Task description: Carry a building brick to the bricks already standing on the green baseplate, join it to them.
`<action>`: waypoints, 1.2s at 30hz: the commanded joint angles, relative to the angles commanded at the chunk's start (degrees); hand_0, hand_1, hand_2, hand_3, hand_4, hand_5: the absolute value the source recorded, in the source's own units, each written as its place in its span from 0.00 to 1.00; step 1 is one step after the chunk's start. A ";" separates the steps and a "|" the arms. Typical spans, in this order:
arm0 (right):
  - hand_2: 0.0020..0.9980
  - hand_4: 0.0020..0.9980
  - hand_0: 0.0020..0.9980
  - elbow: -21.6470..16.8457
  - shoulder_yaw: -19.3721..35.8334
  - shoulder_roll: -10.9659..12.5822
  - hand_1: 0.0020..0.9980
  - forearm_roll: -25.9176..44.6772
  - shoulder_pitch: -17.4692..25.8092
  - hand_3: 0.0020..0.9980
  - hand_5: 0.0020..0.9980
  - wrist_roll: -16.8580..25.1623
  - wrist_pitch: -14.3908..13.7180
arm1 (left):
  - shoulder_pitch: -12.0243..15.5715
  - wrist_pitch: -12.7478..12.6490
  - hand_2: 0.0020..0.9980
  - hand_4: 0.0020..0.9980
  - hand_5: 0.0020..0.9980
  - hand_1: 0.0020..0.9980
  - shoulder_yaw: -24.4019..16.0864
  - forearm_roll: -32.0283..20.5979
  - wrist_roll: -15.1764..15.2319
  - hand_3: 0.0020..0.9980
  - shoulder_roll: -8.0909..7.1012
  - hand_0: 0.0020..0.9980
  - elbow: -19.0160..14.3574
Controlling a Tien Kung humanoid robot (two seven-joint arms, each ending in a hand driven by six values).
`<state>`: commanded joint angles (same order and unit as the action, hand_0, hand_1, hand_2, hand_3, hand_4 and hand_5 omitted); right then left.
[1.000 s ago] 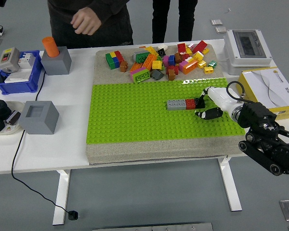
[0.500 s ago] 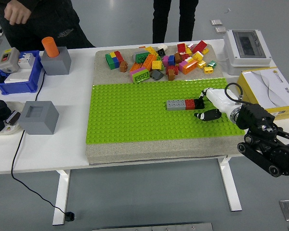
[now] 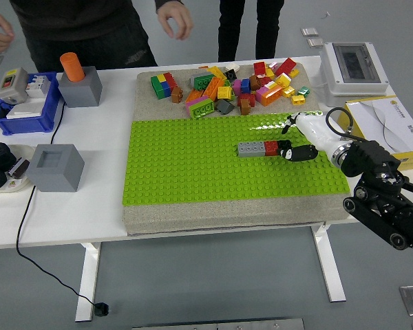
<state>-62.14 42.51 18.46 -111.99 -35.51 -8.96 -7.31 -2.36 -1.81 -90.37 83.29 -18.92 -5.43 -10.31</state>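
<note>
A short row of bricks stands on the green baseplate [image 3: 193,165]: a grey brick [image 3: 250,148], a red brick [image 3: 270,147] and a small black brick [image 3: 283,147] at its right end. My right hand [image 3: 292,140], white with black fingertips, comes in from the right and sits at that end. Its thumb [image 3: 297,152] lies right beside the black brick, and its index finger [image 3: 287,128] is lifted clear above the plate. The fingers are spread and hold nothing. My left arm is out of view.
A pile of loose coloured bricks [image 3: 227,88] lies behind the baseplate. On the right are a white electrical box [image 3: 352,65] and a yellow-white carton [image 3: 389,130]. Left: grey blocks [image 3: 55,167], an orange cylinder [image 3: 71,67], a blue bin [image 3: 24,110]. A person's hands [image 3: 175,17] hover beyond the far edge.
My right hand has risen and shifted toward the far side; its thumb moved from in front of the row up to the black brick's end, the index finger lifted off. The person moved along the far side.
</note>
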 joint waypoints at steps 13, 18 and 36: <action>0.84 0.77 0.64 -5.21 15.33 -0.04 0.76 11.09 9.79 0.68 0.40 8.53 -13.14 | 0.53 0.60 0.70 1.00 0.79 0.76 0.66 0.29 -0.49 0.57 0.39 0.77 0.00; 0.82 0.76 0.61 -6.58 18.34 -0.57 0.73 18.53 12.49 0.69 0.38 12.82 -17.95 | 0.76 0.69 0.70 1.00 0.80 0.76 3.23 -2.94 -0.56 0.61 0.94 0.77 0.00; 0.80 0.75 0.61 -7.18 18.68 -2.85 0.73 26.70 10.15 0.68 0.38 16.28 -22.11 | 1.32 1.67 0.72 1.00 0.86 0.77 6.70 -7.17 -0.92 0.63 3.67 0.78 0.00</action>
<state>-69.32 61.18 15.61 -85.29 -25.37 7.32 -29.41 -1.05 -0.15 -83.66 76.11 -19.84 -1.76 -10.31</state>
